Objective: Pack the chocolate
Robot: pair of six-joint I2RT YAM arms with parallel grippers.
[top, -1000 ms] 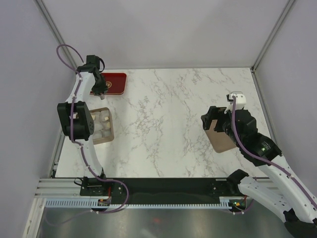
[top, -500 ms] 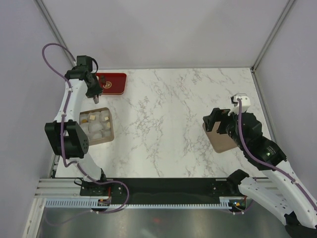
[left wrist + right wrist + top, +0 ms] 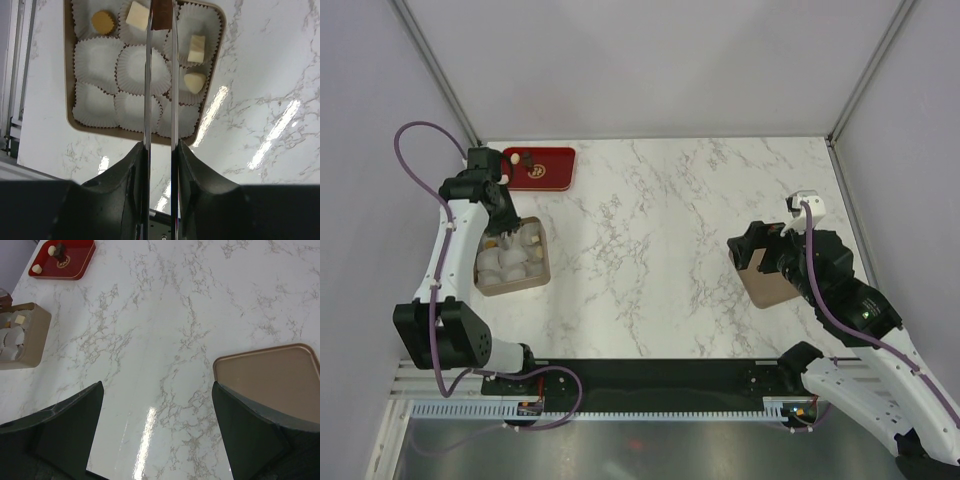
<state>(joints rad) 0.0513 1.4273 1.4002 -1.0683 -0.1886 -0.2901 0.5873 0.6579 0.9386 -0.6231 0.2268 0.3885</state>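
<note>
Found the left fingers (image 3: 147,90) narrow, pinching a brown chocolate piece (image 3: 161,14) at their tips, above the far end of the tan box (image 3: 68,75). It is held clear of the paper cups (image 3: 142,70) below, with the piece cut off by the frame edge.

Counted four more pieces seated in cups:
- a tan round (image 3: 103,22)
- a cream square (image 3: 137,15) just beside it
- a cream block (image 3: 196,47) and a rounded cream bit (image 3: 194,81), both down the box's right side in the wrist view

Placed the box at the left edge of the marble counter (image 3: 660,230), close to the left arm (image 3: 445,260).

Logged a red tray (image 3: 560,165) at the far left corner, near the box but apart from it. Noted on it a cream piece (image 3: 510,157) and a dark piece (image 3: 527,160), both beside a gold emblem (image 3: 536,176).

Saw the right fingers (image 3: 70,430) spread wide, gripping nothing, hovering over the counter. Spotted the flat tan lid (image 3: 270,375) partly behind the right-hand finger in the wrist view. Placed the lid on the counter's right side, well apart from box and tray.
</note>
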